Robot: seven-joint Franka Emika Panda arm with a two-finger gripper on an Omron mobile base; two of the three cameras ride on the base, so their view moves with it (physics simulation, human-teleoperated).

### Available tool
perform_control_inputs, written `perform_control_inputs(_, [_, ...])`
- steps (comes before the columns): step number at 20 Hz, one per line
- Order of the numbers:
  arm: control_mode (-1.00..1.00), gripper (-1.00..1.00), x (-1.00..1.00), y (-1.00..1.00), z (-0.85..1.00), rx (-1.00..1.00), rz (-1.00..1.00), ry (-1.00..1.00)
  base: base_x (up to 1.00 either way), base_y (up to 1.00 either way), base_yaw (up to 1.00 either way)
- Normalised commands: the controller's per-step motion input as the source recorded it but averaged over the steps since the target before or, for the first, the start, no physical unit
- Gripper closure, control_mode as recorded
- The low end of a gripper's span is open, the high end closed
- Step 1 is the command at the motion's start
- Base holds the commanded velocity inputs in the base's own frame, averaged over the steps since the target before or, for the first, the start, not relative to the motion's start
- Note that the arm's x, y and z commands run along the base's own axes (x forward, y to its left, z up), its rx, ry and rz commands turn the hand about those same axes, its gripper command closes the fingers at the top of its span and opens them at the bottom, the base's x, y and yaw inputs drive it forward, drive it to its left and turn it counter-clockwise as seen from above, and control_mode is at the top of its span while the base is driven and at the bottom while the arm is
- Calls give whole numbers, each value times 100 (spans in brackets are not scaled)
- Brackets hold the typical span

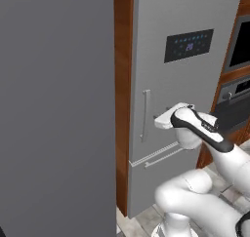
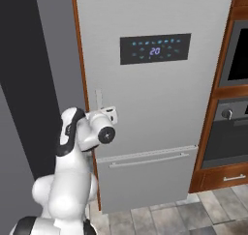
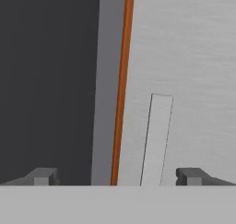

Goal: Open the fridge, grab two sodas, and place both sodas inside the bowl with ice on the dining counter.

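The fridge (image 2: 160, 108) stands shut right in front of the arm, and the gripper (image 3: 117, 176) hovers wide open, empty, near its vertical door handle (image 3: 156, 140). I'd shift the fingers until they straddle that bar squarely, close firmly, then pull along the door's swing.
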Motion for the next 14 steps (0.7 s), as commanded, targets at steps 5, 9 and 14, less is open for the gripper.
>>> perform_control_inputs(5, [-100,-100,34,7,-9,2,0,0,0,0,0])
perform_control_inputs(9, [-100,-100,20,16,-10,0,-2,0,0,0,0])
perform_control_inputs(14, [-100,-100,27,20,-9,0,-2,0,0,0,0])
